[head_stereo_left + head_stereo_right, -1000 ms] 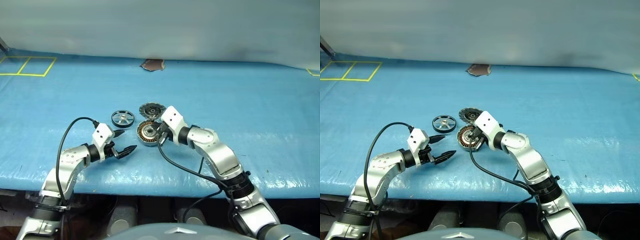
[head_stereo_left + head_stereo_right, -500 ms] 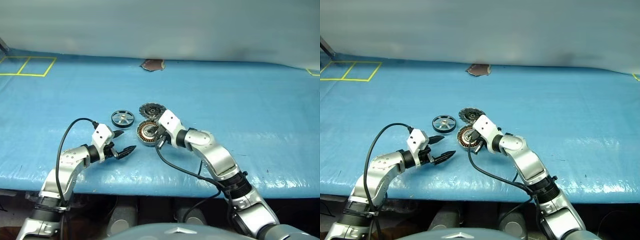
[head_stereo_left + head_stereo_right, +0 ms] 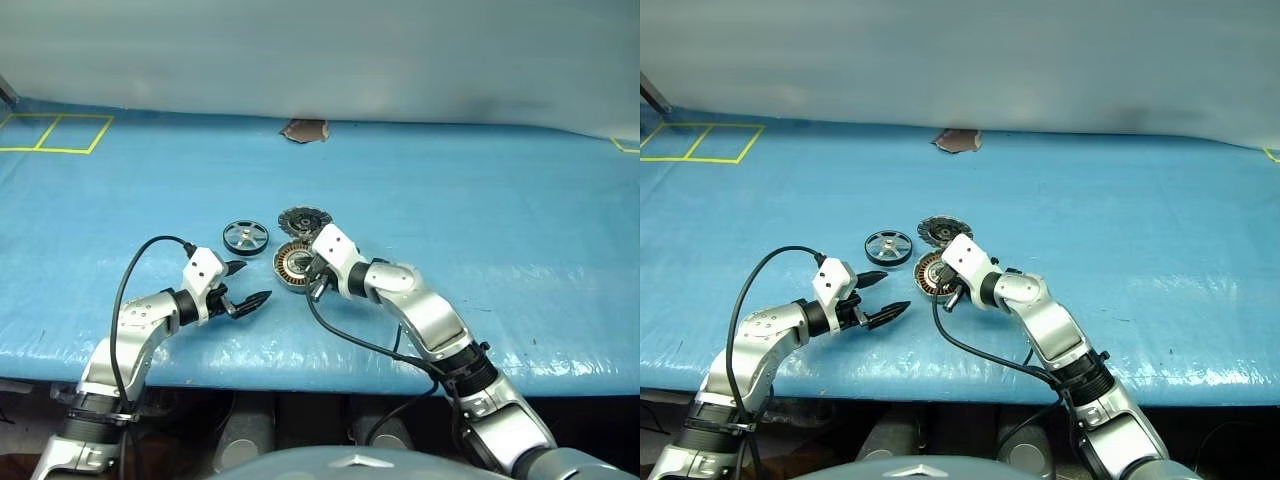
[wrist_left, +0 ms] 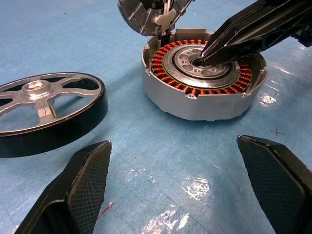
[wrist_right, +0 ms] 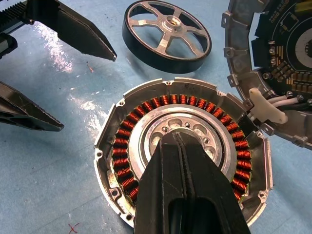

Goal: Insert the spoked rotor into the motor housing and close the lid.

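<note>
Blue bench [image 3: 480,200] w/ three motor parts grouped near its middle. Housing [image 4: 202,78] sits flat, copper windings up, just right of the rotor [image 4: 46,109] and near side of the lid [image 5: 282,63]. Rotor lies flat on the bench, hub up, apart from housing, untouched. Lid lies just beyond housing, edges touching or nearly so, its dark segmented face up; white wires w/ a small white connector run from it to the housing rim. Right claw [image 5: 181,141] is closed, fingers pressed together, empty; its tip sits at the housing's central hub, on or just over the bore, can't tell which. Left claw [image 3: 248,283] is wide open, empty, hanging just above the bench on the near-left side of the parts, pointing toward housing & rotor, touching neither. Yellow tape squares [image 3: 55,132] at far left of the bench; a small brown patch [image 3: 305,129] at the far edge.
</note>
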You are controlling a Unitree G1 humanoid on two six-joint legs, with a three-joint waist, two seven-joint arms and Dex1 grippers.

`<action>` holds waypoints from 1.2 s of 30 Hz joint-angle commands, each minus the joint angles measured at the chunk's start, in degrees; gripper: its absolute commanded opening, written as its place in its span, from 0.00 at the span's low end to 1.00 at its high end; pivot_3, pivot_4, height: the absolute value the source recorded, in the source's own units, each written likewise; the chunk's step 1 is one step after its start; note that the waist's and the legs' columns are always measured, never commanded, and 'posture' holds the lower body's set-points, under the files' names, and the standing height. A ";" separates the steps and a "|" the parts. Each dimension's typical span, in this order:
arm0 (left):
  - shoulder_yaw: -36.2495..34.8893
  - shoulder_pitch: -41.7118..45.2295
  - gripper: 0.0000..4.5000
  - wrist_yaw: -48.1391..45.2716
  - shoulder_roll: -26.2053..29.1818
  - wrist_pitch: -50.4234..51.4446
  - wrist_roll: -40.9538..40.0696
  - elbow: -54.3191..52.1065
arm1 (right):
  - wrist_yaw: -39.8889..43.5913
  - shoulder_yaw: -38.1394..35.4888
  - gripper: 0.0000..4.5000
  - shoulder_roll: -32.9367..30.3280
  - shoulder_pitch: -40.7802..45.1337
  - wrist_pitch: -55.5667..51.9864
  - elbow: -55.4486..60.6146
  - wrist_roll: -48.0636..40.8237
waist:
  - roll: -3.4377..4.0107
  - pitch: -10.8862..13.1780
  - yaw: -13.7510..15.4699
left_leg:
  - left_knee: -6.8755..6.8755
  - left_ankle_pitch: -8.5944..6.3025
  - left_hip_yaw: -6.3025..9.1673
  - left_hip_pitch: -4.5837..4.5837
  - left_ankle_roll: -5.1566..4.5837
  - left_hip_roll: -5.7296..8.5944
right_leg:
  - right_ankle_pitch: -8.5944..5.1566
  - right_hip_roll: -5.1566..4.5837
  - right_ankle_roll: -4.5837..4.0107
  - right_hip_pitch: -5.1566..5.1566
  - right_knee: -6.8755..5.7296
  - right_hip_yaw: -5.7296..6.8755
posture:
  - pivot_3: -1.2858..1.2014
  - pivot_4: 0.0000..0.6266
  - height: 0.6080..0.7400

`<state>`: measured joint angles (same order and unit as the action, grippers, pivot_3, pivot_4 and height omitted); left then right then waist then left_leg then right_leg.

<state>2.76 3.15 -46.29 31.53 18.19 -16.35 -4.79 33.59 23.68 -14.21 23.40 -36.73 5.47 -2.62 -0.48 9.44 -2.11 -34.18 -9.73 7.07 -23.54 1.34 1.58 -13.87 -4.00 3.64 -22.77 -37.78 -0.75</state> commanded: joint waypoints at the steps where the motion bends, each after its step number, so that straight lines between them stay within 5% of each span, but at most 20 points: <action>1: -1.31 0.19 1.00 0.09 0.32 -0.80 -0.30 -1.76 | -0.53 1.02 0.00 0.04 -0.73 -1.69 -3.85 1.24 | 0.00 -0.01 0.02 | 0.00 0.00 0.00 0.01 0.00 0.00 | 0.00 0.01 0.00 0.00 0.00 0.00 | 0.52 0.24 1.00; 36: -1.42 0.63 1.00 0.12 0.18 -1.20 -0.41 -1.69 | -2.99 -1.27 0.00 2.08 -0.77 -1.16 -8.38 1.22 | 0.02 -0.38 0.05 | -0.01 0.00 0.01 0.10 0.01 -0.01 | -0.02 0.00 -0.03 0.05 0.00 0.00 | 0.52 0.24 1.00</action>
<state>2.75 3.48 -46.21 31.53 18.13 -16.37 -4.79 30.81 21.43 -11.12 25.09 -35.69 -0.47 -2.60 -0.46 9.06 -2.06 -34.18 -9.74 7.09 -23.44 1.35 1.58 -13.90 -4.00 3.60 -22.71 -37.78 -0.75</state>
